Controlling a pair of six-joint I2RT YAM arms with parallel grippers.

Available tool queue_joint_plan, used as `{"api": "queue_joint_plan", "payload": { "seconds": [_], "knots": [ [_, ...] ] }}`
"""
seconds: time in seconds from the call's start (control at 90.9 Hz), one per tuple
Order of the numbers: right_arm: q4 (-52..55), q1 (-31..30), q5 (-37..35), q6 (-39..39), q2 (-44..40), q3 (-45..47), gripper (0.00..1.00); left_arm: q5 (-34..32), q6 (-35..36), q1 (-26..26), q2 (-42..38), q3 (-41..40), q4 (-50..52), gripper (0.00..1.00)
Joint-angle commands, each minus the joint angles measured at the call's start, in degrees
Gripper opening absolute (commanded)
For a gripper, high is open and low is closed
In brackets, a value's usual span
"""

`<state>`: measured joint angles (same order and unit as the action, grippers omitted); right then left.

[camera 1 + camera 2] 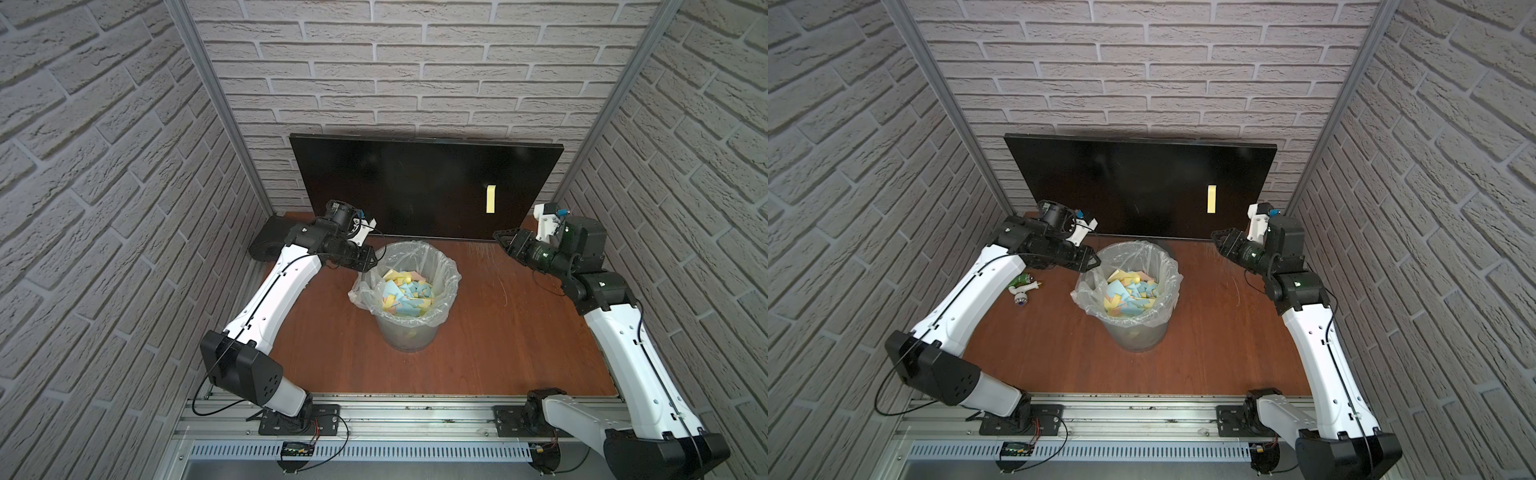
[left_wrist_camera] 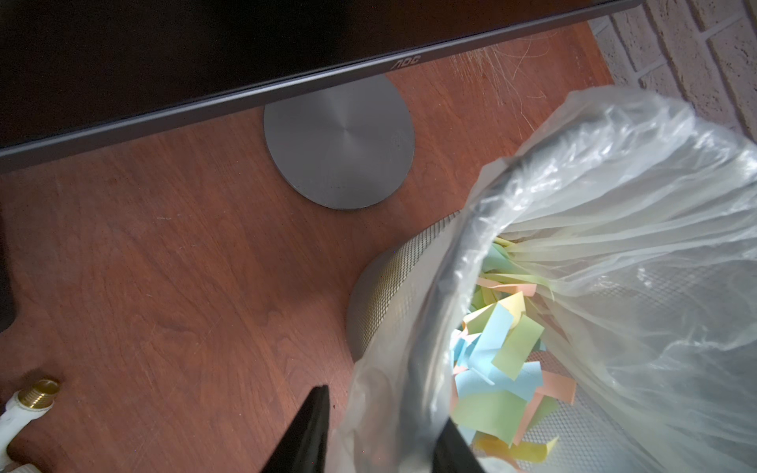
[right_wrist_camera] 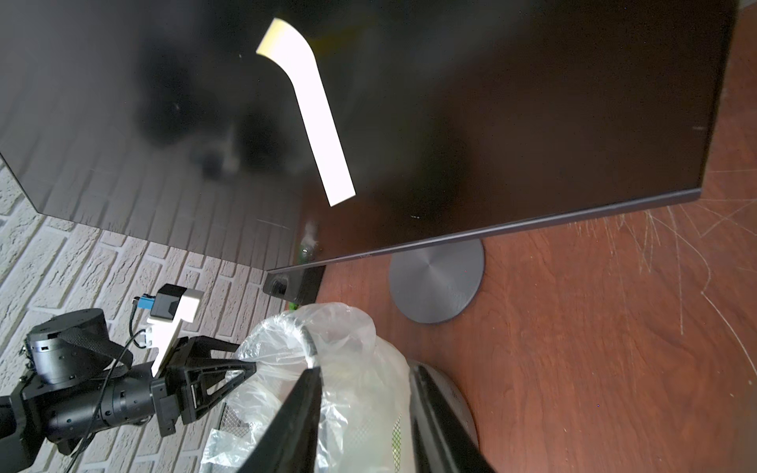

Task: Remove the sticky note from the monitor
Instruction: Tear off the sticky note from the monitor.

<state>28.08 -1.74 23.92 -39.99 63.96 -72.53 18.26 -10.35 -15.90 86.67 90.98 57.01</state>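
Tabletop [image 1: 498, 332] of reddish wood, enclosed by brick-patterned walls. Black monitor [image 1: 395, 187] stands upright at the back. Mesh bin [image 1: 452, 274] with a clear liner sits in front of it, holding coloured paper scraps. Left gripper [image 1: 373, 261] hovers at the bin's rim, jaws parted, gripping nothing. Right gripper [image 1: 500, 242] is near the monitor's lower right corner, jaws partly apart, empty. Yellow sticky note [image 1: 490, 199] hangs on the screen's right part, above the right gripper.

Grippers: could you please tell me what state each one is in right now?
Left gripper: open, holding nothing.
Right gripper: open, holding nothing.
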Motion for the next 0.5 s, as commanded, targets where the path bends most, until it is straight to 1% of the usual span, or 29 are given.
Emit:
{"api": "queue_joint_plan", "payload": {
  "seconds": [0.0, 0.132, 0.484],
  "knots": [
    [-6.08, 0.32, 1.96, -1.06, 1.71, -2.17, 0.39, -0.42, 0.32, 0.87, -0.87, 1.03, -0.07, 0.37],
    [-8.95, 0.34, 1.76, -2.01, 3.54, -3.66, 0.4, -0.47, 0.33, 0.87, -0.66, 1.13, 0.03, 0.38],
    [-11.75, 0.32, 2.1, -3.18, 8.66, -7.77, 0.42, -0.42, 0.33, 0.87, -0.51, 1.29, 0.07, 0.37]
  ]
}}
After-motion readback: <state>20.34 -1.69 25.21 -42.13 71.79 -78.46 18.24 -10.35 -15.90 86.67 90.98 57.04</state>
